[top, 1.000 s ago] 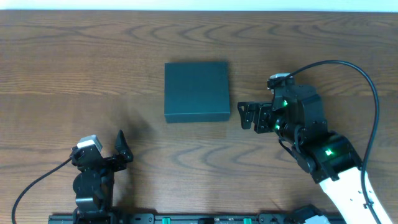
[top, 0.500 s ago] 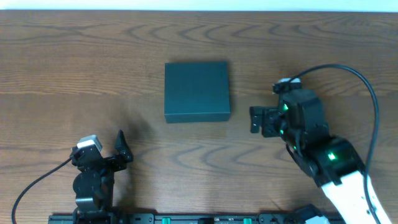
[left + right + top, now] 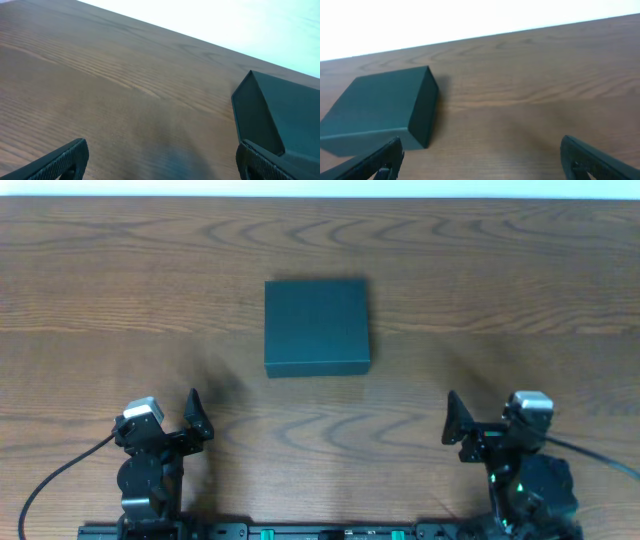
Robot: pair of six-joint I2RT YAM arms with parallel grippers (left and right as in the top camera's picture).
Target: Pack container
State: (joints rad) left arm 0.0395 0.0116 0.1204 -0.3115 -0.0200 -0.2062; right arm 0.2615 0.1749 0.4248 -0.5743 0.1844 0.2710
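Ahead of both pincers: the container (image 3: pixel 317 327) lies flat on the table (image 3: pixel 100 280), well apart from each of them, forward and to the right of the left one, forward and to the left of the right one.
Right pincer (image 3: pixel 490 432): jaws spread wide, holding nothing. A second ago it stood just beside the container's right wall; it has since pulled back to the near edge.
Left pincer (image 3: pixel 165 430): jaws wide too, nothing between them, parked where it was a second ago.
Container, position: unchanged over the last second; the withdrawal did not nudge it.
Container, lid: folded down flat, so the box reads as shut from above and from both wrist views.
Container, contents: hidden under the lid; cannot tell what is inside.
Other items: none to pack shows in any view.
Meaning for the task: with the lid shut and both arms backed away and mirrored, packing looks finished or very nearly so.
Risk: little; nothing is held and nothing touches the box.
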